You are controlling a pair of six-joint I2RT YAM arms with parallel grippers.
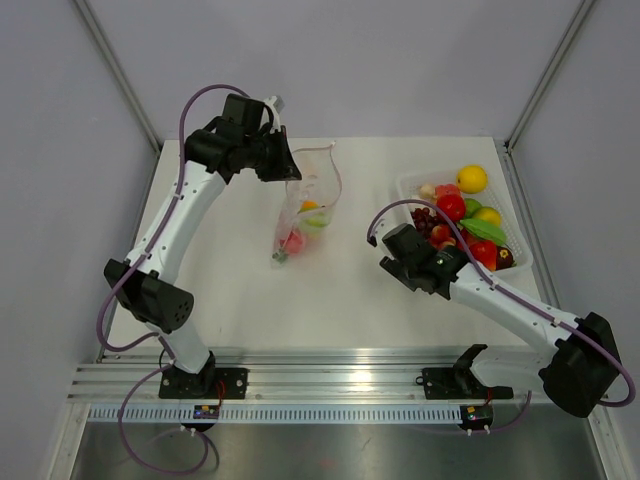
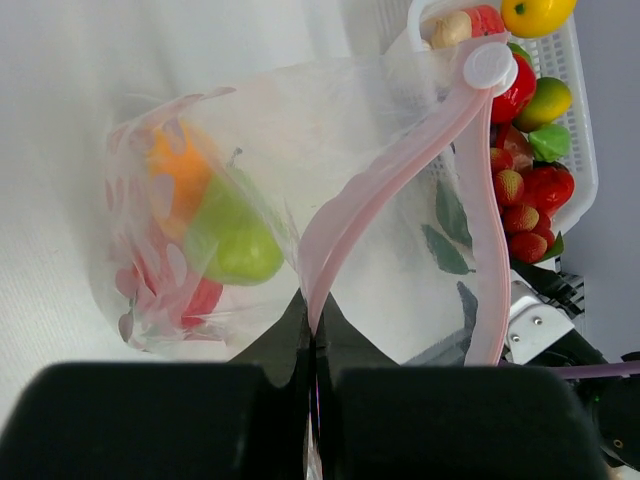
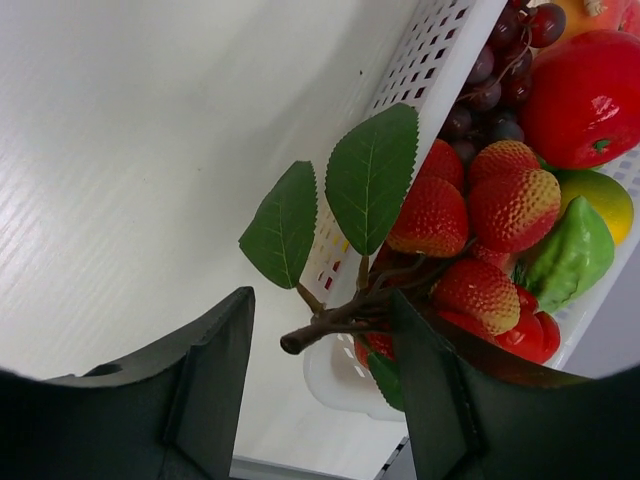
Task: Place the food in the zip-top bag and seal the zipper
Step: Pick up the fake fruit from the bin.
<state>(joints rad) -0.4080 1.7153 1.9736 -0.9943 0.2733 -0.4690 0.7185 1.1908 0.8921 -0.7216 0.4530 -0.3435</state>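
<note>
The zip-top bag point(image 1: 305, 212) hangs from my left gripper point(image 1: 289, 166), its bottom resting on the table. In the left wrist view that gripper point(image 2: 315, 322) is shut on the pink zipper point(image 2: 385, 170), and the mouth gapes open to the right of it. Orange, green point(image 2: 235, 240) and red food lies inside the bag. My right gripper point(image 1: 437, 255) is at the near left edge of the white tray point(image 1: 408, 186). It is open point(image 3: 320, 320), with the brown stem point(image 3: 330, 325) of a lychee bunch point(image 3: 480, 210) between its jaws, untouched.
The tray point(image 3: 420, 70) holds more food: a lemon point(image 1: 471, 178), a red tomato point(image 3: 590, 95), dark grapes point(image 3: 490, 90) and green pieces. A white slider point(image 2: 490, 65) sits at the zipper's far end. Grey walls stand around the table.
</note>
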